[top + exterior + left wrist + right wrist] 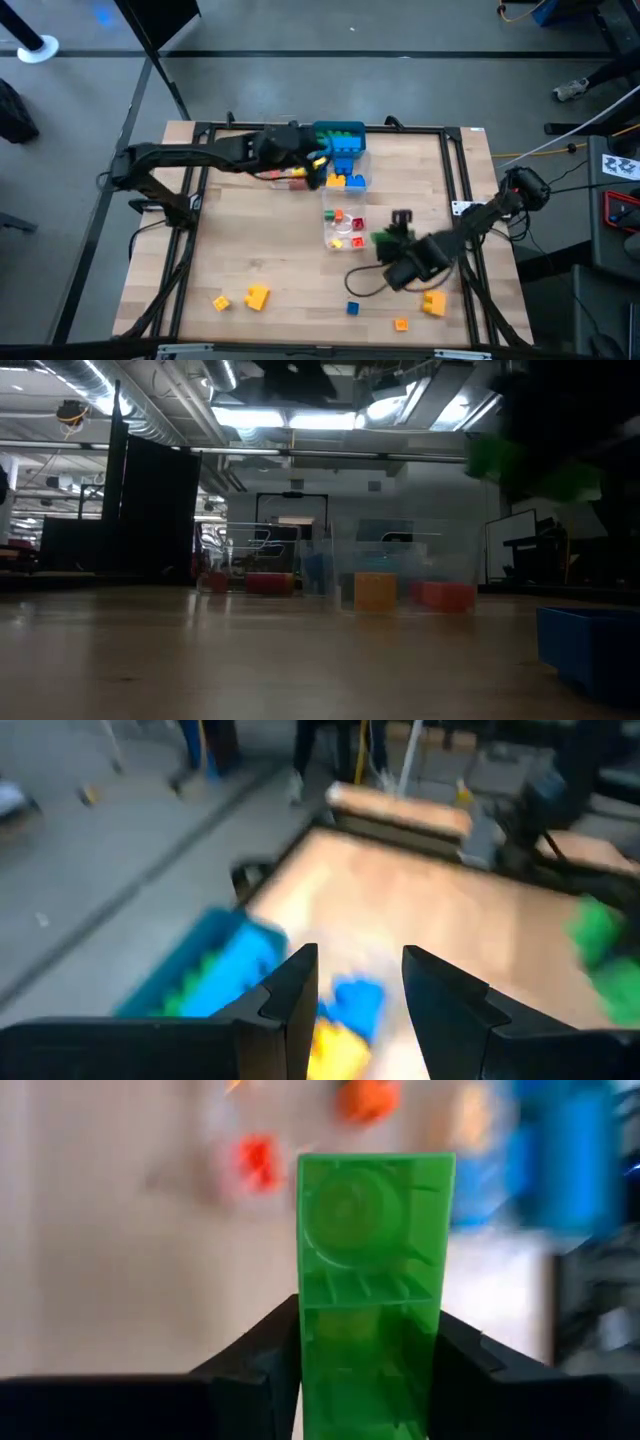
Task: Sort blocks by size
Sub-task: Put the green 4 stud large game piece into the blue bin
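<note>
The right gripper (368, 1370) pinches 1 long green hollow plastic brick (372, 1270) by its end, long axis pointing ahead, at centre-right of the high view just right of the clear plastic tub (343, 230); the left gripper (360, 995) hangs spread and empty over the blue bricks (345, 165).

No readable text anywhere. White sheet (622, 163) at right edge of high view carries dark marks, too small to make out.
</note>
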Controlling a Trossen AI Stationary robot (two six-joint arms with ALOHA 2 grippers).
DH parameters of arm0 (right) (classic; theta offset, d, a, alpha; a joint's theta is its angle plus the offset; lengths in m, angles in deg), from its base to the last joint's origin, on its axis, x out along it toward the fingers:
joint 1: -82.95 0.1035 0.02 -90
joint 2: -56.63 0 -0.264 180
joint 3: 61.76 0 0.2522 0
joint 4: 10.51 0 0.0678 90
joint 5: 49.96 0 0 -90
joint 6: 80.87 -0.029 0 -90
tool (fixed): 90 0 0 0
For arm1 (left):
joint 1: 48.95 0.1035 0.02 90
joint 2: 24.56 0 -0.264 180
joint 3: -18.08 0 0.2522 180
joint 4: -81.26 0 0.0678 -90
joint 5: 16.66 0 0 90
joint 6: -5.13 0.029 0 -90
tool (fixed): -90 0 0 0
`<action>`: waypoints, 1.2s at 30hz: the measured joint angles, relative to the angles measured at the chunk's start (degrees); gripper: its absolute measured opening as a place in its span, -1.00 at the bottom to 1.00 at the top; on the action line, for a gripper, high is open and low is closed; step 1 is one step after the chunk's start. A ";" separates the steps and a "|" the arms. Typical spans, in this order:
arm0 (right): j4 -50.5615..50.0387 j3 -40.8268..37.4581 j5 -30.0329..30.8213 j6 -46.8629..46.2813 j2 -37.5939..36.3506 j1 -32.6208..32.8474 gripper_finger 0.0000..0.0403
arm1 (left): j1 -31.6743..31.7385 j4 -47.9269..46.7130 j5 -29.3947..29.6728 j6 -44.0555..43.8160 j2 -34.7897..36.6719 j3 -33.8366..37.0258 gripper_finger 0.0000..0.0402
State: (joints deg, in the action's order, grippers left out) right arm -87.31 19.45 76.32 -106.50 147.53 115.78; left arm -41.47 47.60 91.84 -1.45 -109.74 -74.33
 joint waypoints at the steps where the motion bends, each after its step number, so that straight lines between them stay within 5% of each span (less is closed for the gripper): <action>1: 0.03 1.33 1.71 3.30 0.00 -1.56 -0.26 | -1.01 -3.02 0.03 -1.57 1.11 0.00 -0.35; 8: 7.30 7.35 6.77 28.09 -0.04 -15.17 -0.26 | -7.97 -22.83 0.06 -15.99 6.39 0.00 -0.35; 16: 23.32 7.62 -7.18 50.33 -0.04 -33.71 -0.27 | -16.33 -33.31 0.70 -27.76 6.95 1.28 -0.35; 28: 37.05 7.67 -27.23 59.35 4.14 -55.45 -0.22 | -25.82 -28.68 6.41 -40.47 6.92 6.14 -0.35; 36: 46.39 7.67 -30.92 64.64 11.34 -60.76 -0.21 | -30.31 -15.62 6.64 -42.70 6.18 12.85 -0.35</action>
State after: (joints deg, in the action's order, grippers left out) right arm -40.92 27.12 45.40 -41.86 158.87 55.02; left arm -71.78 31.99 98.48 -44.15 -103.56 -61.48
